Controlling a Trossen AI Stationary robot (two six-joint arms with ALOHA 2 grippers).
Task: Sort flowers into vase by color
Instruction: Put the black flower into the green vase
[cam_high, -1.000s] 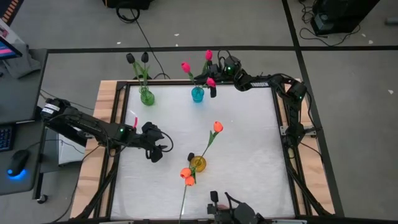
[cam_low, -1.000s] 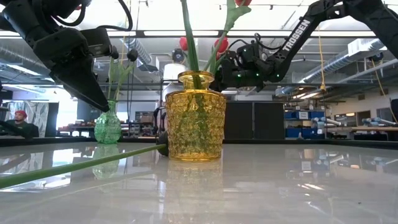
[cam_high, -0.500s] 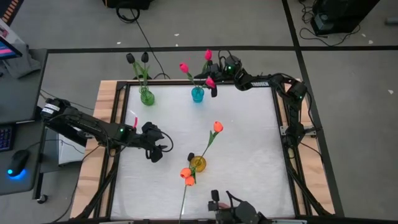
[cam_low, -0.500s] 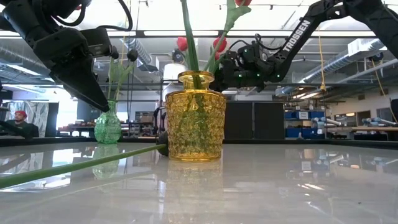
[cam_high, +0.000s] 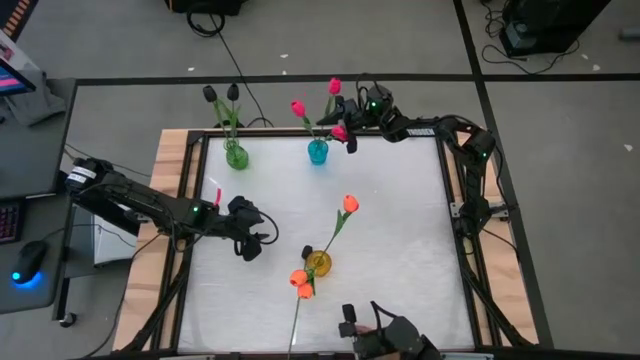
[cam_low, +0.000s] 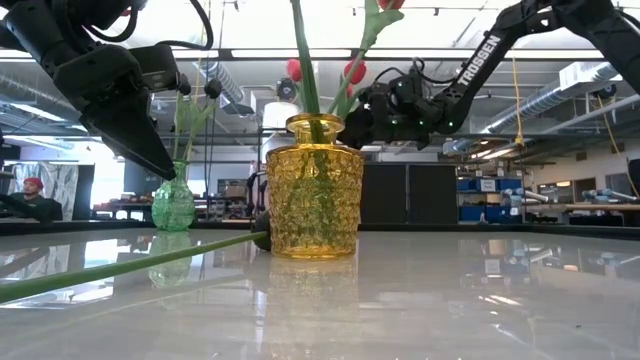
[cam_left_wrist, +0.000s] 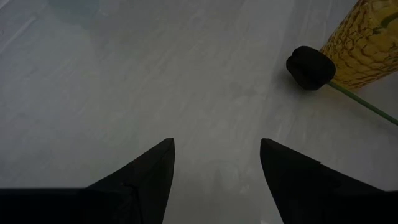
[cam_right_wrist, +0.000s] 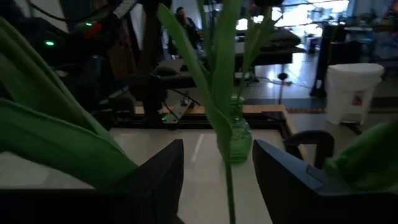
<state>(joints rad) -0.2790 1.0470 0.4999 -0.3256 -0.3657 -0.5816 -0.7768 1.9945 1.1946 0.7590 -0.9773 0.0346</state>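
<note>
Your right hand (cam_high: 345, 138) has drawn slightly back from the blue vase (cam_high: 317, 152) over the past second, its wrist shifting toward the far right of the tabletop (cam_high: 400, 230), while your left arm has not moved. The right hand now hovers at the far edge just beside the blue vase, close against the pink-red tulips (cam_high: 298, 108) standing in it; its wrist view shows its fingers (cam_right_wrist: 155, 180) spread apart with green stems and leaves between and around them, gripping nothing, and the green vase (cam_right_wrist: 237, 142) beyond. The right arm reaches in from the right side, stretched along the far edge. The green vase (cam_high: 236, 156) holds two black tulips (cam_high: 210, 94) at the far left. The yellow vase (cam_high: 319, 263) near the front holds an orange tulip (cam_high: 349, 204), with two more orange buds (cam_high: 300, 282) beside it. Your left hand (cam_high: 250, 240) hangs low over the tabletop left of the yellow vase, fingers (cam_left_wrist: 143, 180) wide and empty, pointing down; a black tulip (cam_left_wrist: 310, 67) lies on the tabletop ahead of it, touching the yellow vase.
</note>
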